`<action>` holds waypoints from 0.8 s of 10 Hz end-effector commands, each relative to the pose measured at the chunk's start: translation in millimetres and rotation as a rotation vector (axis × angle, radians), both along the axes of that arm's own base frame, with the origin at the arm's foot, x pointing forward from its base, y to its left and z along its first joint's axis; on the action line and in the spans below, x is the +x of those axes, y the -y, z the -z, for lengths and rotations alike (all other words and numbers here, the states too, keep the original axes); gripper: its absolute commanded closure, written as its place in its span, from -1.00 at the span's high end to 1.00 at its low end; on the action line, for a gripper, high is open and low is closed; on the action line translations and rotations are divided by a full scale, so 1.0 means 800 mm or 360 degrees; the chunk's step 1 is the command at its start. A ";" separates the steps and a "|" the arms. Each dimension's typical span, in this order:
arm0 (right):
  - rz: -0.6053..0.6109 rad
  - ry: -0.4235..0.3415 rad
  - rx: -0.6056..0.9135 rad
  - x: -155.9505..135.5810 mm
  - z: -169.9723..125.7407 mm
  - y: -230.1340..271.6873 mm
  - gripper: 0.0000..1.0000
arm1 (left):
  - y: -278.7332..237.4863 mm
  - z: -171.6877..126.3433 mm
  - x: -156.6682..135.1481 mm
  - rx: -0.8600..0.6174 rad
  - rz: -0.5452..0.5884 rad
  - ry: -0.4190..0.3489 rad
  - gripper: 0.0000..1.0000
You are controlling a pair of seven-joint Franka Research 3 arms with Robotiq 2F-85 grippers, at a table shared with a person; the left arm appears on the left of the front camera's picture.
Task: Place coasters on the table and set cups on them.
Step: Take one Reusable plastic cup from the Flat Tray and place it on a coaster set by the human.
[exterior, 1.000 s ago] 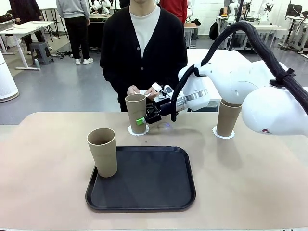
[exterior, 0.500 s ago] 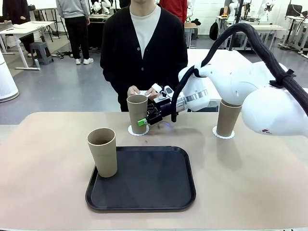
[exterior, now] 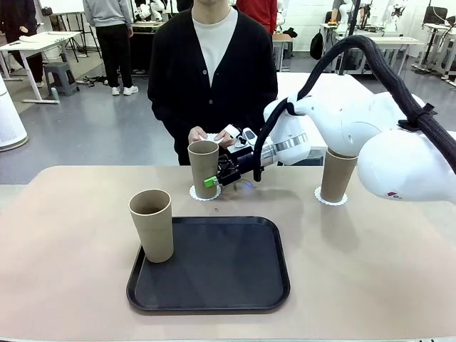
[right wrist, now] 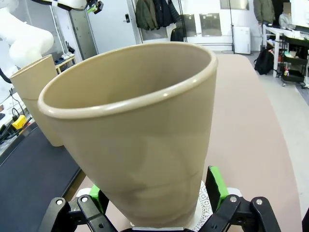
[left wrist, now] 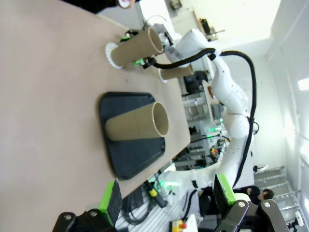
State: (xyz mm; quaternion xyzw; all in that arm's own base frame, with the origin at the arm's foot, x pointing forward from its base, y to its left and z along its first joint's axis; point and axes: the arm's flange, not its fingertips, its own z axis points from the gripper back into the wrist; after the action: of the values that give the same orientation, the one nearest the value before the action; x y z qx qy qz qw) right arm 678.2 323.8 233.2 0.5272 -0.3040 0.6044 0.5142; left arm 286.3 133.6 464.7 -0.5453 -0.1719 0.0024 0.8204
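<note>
Front view: cup on coaster.
Right gripper jaws apart, astride the cup's base; left gripper also spread wide.

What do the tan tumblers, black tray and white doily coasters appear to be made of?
Tall tan tapered tumblers: likely moulded plastic or fibre composite, matte; smooth rounded rim, faint sheen. Black rounded-corner tray: probably plastic, semi-matte, soft reflections. Thin white scalloped coasters: paper or lace-like fabric, judging by the perforated edge; cannot tell which.
</note>
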 end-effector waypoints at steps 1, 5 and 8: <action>-0.0068 -0.0034 -0.0050 0.011 -0.005 -0.002 1.00 | -0.001 -0.001 -0.001 -0.0012 0.0001 0.0017 1.00; -0.0115 -0.0030 -0.0115 0.006 -0.016 -0.002 1.00 | -0.001 -0.001 -0.001 -0.0012 0.0001 0.0017 1.00; -0.0119 -0.0042 -0.0151 0.005 -0.019 0.000 1.00 | -0.001 -0.001 -0.001 -0.0012 0.0001 0.0017 1.00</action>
State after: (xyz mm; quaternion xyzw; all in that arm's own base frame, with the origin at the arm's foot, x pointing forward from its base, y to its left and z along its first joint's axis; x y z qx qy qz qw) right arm 677.2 325.6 242.3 0.5190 -0.2655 0.6279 0.5156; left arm 286.3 133.6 464.7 -0.5453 -0.1719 0.0024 0.8204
